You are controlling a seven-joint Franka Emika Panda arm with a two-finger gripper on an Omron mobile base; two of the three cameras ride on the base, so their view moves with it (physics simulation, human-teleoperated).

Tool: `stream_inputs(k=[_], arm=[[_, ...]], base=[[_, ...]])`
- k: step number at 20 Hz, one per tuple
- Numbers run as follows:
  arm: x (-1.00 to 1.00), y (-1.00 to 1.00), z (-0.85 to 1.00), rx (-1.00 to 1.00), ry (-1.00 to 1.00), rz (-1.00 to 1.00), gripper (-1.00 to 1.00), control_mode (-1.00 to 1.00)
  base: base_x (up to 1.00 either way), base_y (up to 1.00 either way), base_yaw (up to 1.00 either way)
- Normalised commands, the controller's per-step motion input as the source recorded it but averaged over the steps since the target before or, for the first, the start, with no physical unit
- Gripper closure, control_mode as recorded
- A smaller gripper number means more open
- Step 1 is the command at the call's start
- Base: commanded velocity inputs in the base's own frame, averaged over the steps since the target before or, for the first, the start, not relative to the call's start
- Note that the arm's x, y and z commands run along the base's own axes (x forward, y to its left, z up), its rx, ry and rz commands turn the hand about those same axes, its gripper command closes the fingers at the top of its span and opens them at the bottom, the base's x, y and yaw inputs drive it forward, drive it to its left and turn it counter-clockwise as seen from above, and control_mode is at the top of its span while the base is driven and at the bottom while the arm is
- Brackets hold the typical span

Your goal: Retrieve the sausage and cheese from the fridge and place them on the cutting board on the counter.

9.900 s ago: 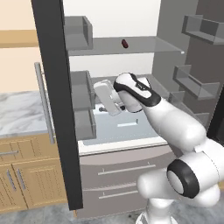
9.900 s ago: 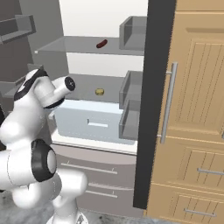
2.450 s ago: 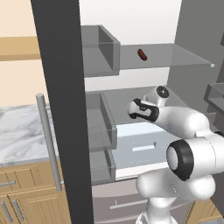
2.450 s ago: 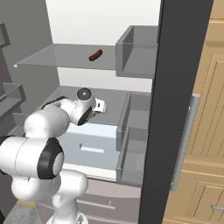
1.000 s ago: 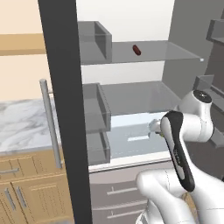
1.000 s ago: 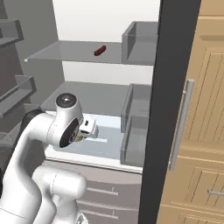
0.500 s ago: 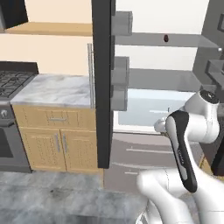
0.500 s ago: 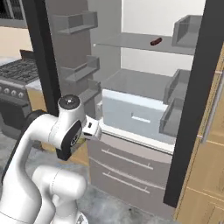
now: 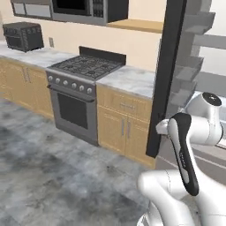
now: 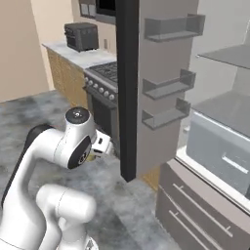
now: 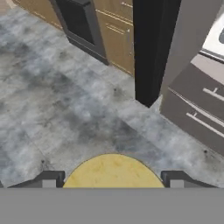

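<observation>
In the hand view the hand (image 11: 113, 177) grips the cheese (image 11: 113, 171) at 6 o'clock. The fridge (image 11: 197, 100) drawers sit at 3 o'clock, with open floor (image 11: 57, 113) toward 9. The left base view adds the tabletop (image 9: 132, 80) beside the stove (image 9: 81, 73).

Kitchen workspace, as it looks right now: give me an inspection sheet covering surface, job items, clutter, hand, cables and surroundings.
Surface: white-grey veined marble counter over light wooden cabinets, beside the stove.
Job's things: pale yellow lumpy cheese chunk sits between the finger tips; tall grey-silver fridge stands with its door open, door shelves facing out.
Clutter: nothing seen.
Hand: the hand is closed on the cheese, pointing down at the floor in front of the fridge.
Cables: nothing seen.
Surroundings: steel gas stove, black toaster oven on the far counter, dark microwave above the stove, grey stone floor.
</observation>
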Motion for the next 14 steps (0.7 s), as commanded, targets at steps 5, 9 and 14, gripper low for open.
stream_inputs(k=[5, 9, 14], arm=[[0.00, 0.00, 0.00, 0.00, 0.00, 0.00, 1.00, 1.00], [0.00, 0.00, 0.00, 0.00, 0.00, 0.00, 1.00, 1.00], [0.00, 0.00, 0.00, 0.00, 0.00, 0.00, 1.00, 1.00]], base=[[0.03, 0.00, 0.74], [0.07, 0.00, 0.70], [0.34, 0.00, 0.61]])
